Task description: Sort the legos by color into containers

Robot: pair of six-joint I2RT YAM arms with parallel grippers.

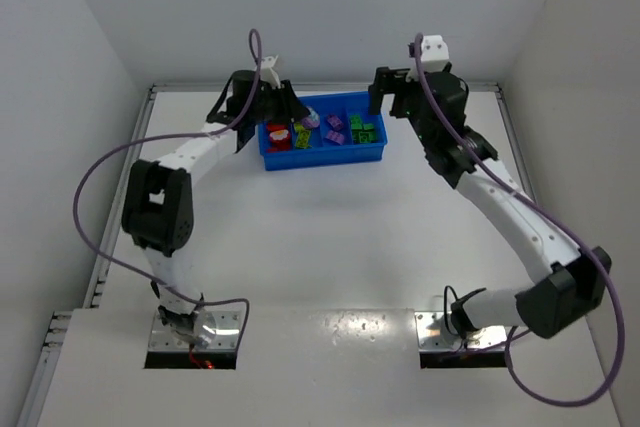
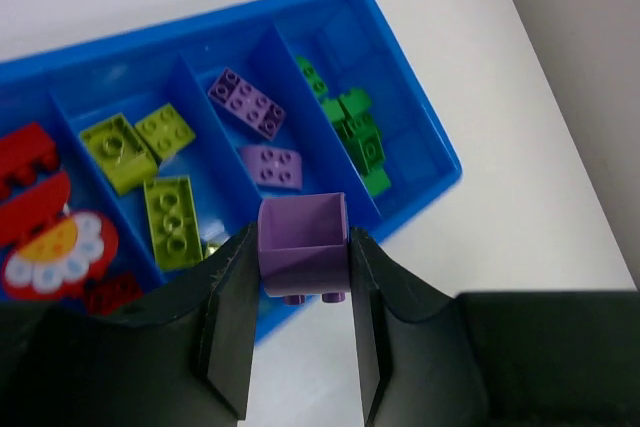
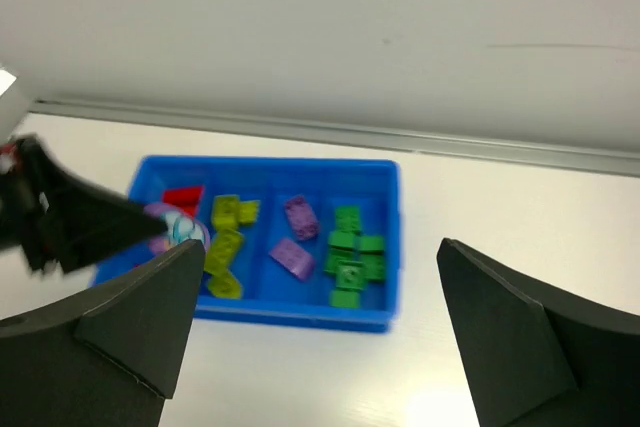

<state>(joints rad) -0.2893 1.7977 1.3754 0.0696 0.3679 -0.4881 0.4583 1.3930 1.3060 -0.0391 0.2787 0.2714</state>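
Purple brick (image 2: 303, 247) pinched betw. left fingers (image 2: 232, 317), hollow side toward wrist cam, studs down. Hanging over near wall of blue tray (image 2: 440, 162), in line w/ third compartment from left in that view, already holding two purple bricks (image 2: 247, 102). Yellow-green bricks (image 2: 150, 147) one compartment left, green cluster (image 2: 355, 132) one right, red pieces (image 2: 30, 152) at far left end.

Left fingers clamped tight on brick's two side faces. Right fingers (image 3: 140, 317) spread wide, holding nothing, up off table (image 2: 530, 147) near tray's green end, well apart from the held brick.

Risks, as judged: seems poised over the wall rather than well inside. If let go here, likely to clip the rim & tip out onto table, or hop the divider into yellow-green. Prob. needs more reach inward before release. Also poss. sticking to one finger on opening, then dropping off-line.
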